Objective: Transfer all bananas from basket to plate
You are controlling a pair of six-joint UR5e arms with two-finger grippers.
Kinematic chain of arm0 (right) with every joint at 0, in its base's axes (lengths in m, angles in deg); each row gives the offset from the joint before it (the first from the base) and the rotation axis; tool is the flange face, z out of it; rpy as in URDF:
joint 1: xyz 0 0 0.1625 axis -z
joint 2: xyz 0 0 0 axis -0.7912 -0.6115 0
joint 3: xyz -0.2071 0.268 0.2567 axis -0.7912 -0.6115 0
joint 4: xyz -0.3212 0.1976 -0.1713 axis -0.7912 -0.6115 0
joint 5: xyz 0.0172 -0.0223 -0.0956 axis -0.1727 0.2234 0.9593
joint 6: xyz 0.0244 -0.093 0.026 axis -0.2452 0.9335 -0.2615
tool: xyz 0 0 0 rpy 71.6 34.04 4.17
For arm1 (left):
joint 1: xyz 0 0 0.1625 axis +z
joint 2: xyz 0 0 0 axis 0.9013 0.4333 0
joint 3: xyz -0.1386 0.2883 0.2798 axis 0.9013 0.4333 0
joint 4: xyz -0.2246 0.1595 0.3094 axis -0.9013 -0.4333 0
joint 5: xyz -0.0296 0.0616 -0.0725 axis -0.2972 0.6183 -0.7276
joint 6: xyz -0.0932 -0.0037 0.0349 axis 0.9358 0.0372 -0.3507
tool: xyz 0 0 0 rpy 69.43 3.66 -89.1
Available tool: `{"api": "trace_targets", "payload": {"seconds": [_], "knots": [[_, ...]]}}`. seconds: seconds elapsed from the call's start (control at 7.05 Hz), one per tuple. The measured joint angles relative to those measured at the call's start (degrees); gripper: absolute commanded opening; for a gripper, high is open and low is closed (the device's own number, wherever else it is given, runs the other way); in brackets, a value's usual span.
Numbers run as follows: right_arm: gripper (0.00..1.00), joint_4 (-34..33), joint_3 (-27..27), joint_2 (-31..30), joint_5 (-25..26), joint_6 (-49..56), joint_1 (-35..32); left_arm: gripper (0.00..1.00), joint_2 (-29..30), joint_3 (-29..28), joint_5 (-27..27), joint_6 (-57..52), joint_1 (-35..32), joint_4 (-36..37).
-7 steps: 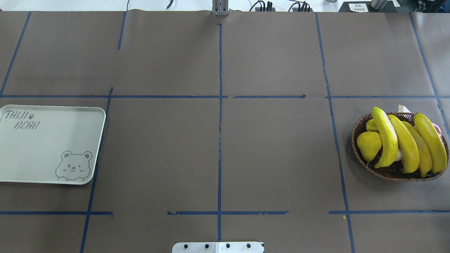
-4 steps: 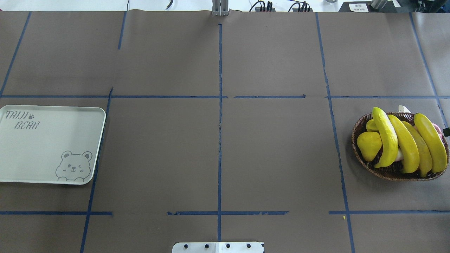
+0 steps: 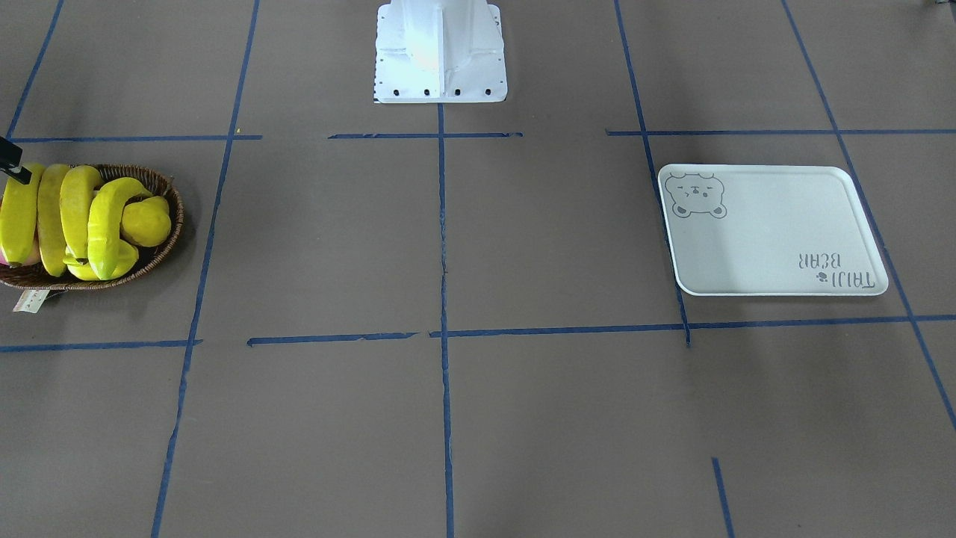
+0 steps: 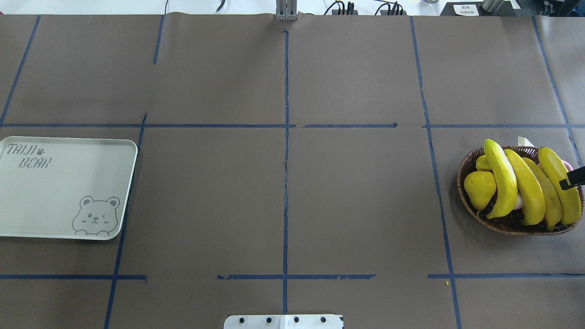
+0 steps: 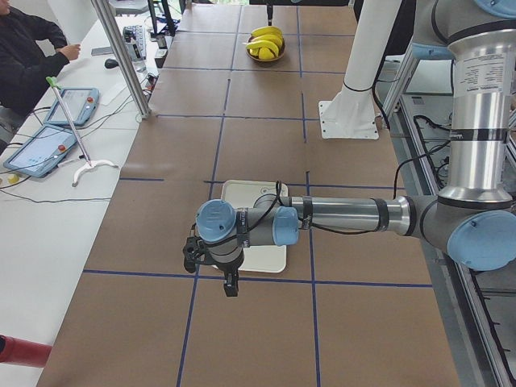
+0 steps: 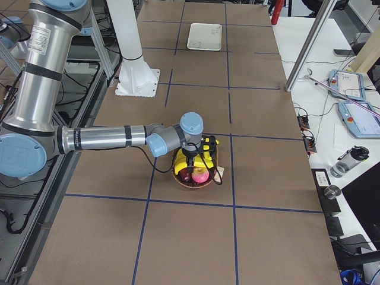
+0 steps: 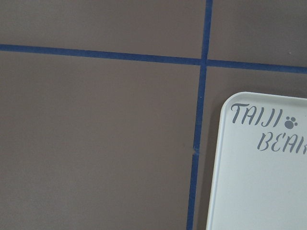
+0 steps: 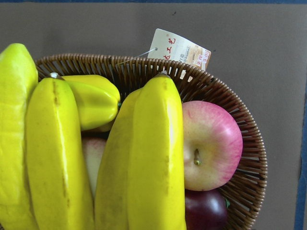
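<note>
The four bananas (image 4: 528,187) all lie in the basket (image 4: 460,178), far from the plate (image 4: 45,201). The right hand (image 4: 574,179) hangs over the outside one — spread or pressed together, I cannot tell. Best to go straight down and pinch its middle — missing the apple (image 8: 211,143).

Robotics lab: UR arm (image 5: 347,216), tape-grid table (image 4: 205,192), teach pendants (image 5: 74,105), operator (image 5: 28,56) nearby.

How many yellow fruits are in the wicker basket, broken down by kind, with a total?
bananas: 4
pear: 1
starfruit: 1
Total: 6
</note>
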Motion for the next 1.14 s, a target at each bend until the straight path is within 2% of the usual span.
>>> {"api": "trace_targets", "payload": {"seconds": [0.14,0.28,0.43,0.71,0.99,1.14], "knots": [[0.97,0.04,-0.68,0.11,0.30,0.00,0.58,1.00,0.00,0.01,0.00,0.00,0.00,-0.04],[0.77,0.06,-1.01,0.14,0.31,-0.01,0.85,1.00,0.01,0.02,0.00,0.00,0.00,-0.05],[0.69,0.06,-1.12,0.16,0.20,0.00,1.00,1.00,0.01,0.13,0.00,0.00,0.00,-0.06],[0.69,0.12,-1.17,0.19,0.03,-0.02,1.94,1.00,0.19,0.33,0.00,0.06,0.00,0.00],[0.27,0.15,-1.17,0.24,0.00,0.05,2.53,1.00,0.40,0.37,0.00,0.08,0.00,0.02],[0.13,0.16,-1.03,0.25,-0.07,0.10,2.51,1.00,0.43,0.37,0.00,0.08,0.00,0.02]]}}
